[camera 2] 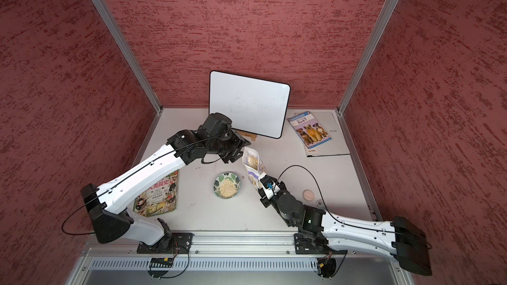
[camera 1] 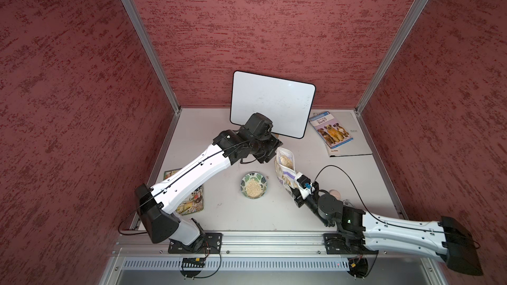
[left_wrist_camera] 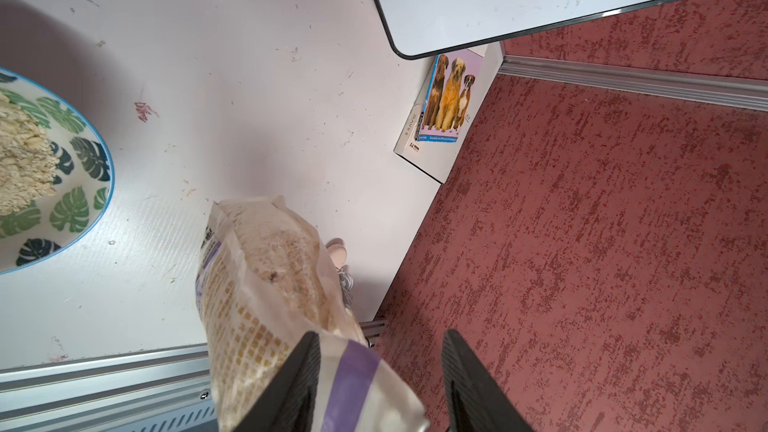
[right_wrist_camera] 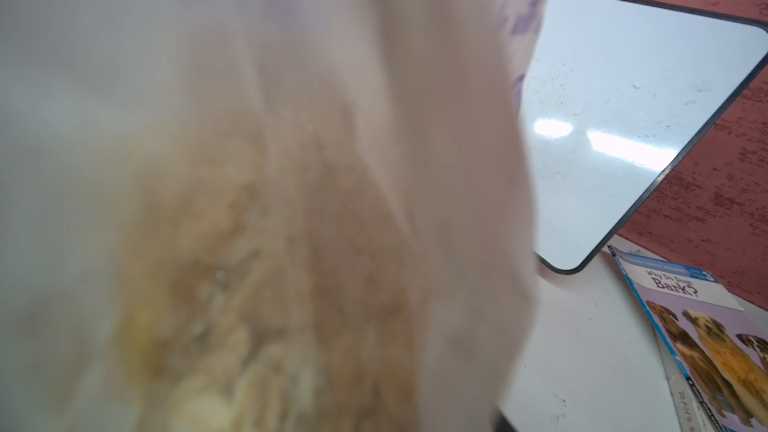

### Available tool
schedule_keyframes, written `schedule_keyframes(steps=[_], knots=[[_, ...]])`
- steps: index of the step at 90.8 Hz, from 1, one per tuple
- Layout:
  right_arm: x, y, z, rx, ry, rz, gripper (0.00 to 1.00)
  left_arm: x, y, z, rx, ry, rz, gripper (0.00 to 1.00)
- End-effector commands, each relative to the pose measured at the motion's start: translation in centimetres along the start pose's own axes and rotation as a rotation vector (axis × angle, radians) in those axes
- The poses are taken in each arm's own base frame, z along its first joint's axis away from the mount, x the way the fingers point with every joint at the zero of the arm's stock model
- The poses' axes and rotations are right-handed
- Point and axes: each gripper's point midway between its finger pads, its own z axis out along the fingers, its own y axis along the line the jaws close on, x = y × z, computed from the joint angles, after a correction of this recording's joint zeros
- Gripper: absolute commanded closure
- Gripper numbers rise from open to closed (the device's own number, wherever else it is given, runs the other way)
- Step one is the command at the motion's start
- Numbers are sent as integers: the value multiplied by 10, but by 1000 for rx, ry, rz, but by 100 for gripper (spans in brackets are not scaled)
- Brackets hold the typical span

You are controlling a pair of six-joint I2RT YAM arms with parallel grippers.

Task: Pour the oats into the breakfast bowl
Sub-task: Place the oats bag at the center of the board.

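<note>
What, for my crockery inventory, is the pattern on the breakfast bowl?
Breakfast bowl: white with green monstera leaves, blue rim; clearest in left wrist view.

"What's that wrist camera getting?"

"Mostly the pouch point(right_wrist_camera: 249, 139). It's right up against the lens and all blur, with pale oats point(right_wrist_camera: 232, 292) showing through the plastic and a bit of purple print at its edge."

"Anything past it?"

"A whiteboard point(right_wrist_camera: 623, 118) against the red wall point(right_wrist_camera: 715, 209) — and a book point(right_wrist_camera: 706, 338) with dogs on its cover, lying on the white worktop point(right_wrist_camera: 582, 347) just beside the board's corner."
</note>
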Motion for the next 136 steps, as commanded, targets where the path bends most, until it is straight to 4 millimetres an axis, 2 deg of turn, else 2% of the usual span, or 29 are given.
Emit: schedule_keyframes(steps=[1,12,21,49,59,74,84,92,103,112,122,129,136], knots=[[-82,-23,-10,72,-228,149,100,9,-1,-4,-47,40,-12,55],[-80,-24,-9,83,-216,127,100,16,3,3,-86,83,-20,62],[-70,-24,-5,100,-186,96,100,20,3,9,-90,115,-30,69],[-36,-30,1,142,-98,86,100,21,2,5,-88,119,-39,87],[-24,-32,3,158,-64,91,100,22,4,6,-96,122,-44,100],[3,-41,10,223,-17,142,86,18,7,12,-120,112,-68,100],[20,-45,17,264,30,170,81,17,11,22,-149,112,-75,100],[33,-49,24,302,72,177,69,13,14,30,-176,106,-87,100],[49,-46,29,311,115,197,63,5,14,40,-188,87,-102,100],[62,-48,28,336,141,225,52,-1,12,48,-199,64,-102,100],[68,-52,24,352,160,253,37,-8,15,63,-229,46,-92,100],[66,-55,18,355,170,276,31,-11,22,76,-273,44,-86,100],[63,-60,10,363,171,303,29,-13,28,89,-303,54,-80,100]])
